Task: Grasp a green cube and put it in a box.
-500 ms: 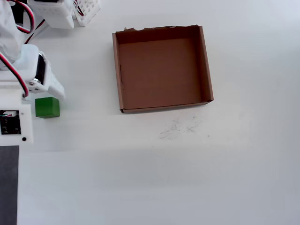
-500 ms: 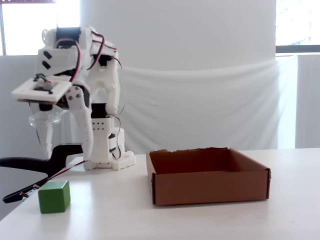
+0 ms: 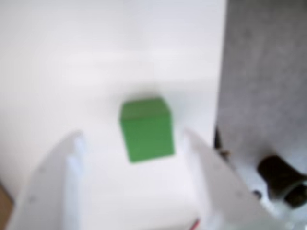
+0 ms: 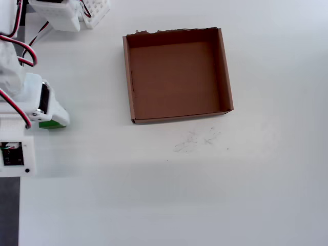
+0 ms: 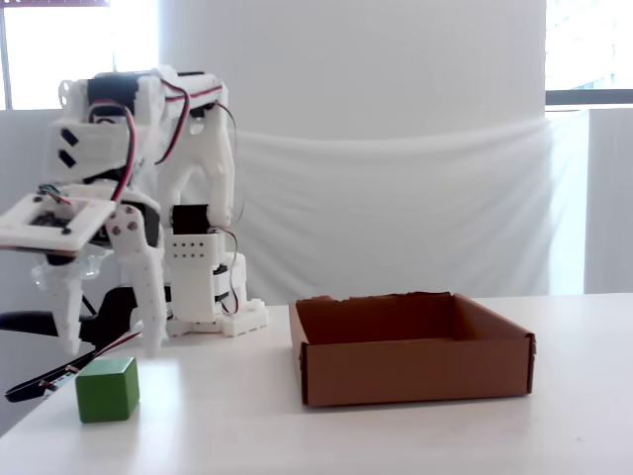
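The green cube (image 3: 146, 129) rests on the white table, left of the box in the fixed view (image 5: 108, 390). In the overhead view only a green sliver (image 4: 51, 124) shows under the arm. My gripper (image 3: 132, 135) is open and empty. In the fixed view it (image 5: 112, 348) hangs just above the cube with one white finger to each side. In the overhead view the arm's wrist covers it. The box (image 4: 226, 72), a shallow brown cardboard tray with a ragged far edge, stands empty to the right (image 5: 415, 364).
The arm's white base (image 5: 203, 297) stands behind the cube, at the top left in the overhead view (image 4: 66, 13). The table's left edge meets grey floor (image 4: 9, 210). Faint scuff marks (image 4: 195, 139) lie in front of the box.
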Robot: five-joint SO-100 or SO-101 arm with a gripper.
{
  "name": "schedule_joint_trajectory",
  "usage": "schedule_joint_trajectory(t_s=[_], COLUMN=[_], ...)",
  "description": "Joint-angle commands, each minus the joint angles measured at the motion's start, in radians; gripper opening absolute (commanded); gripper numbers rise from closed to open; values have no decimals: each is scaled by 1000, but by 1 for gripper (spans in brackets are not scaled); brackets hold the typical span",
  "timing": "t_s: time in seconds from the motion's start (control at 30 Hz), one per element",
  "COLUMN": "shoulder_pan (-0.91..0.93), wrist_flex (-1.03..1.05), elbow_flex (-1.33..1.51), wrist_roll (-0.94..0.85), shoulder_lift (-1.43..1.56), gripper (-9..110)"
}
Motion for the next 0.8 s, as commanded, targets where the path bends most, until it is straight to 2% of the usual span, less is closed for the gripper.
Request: schedule_joint_trajectory(t_s=[0.0, 0.57, 0.77], shoulder_pan=[12, 23, 15], wrist_flex=[-29, -181, -163], elbow_flex=[2, 118, 140], wrist_roll=[-35, -64, -51], shoulder_lift=[-3, -52, -55], gripper=[25, 24, 21])
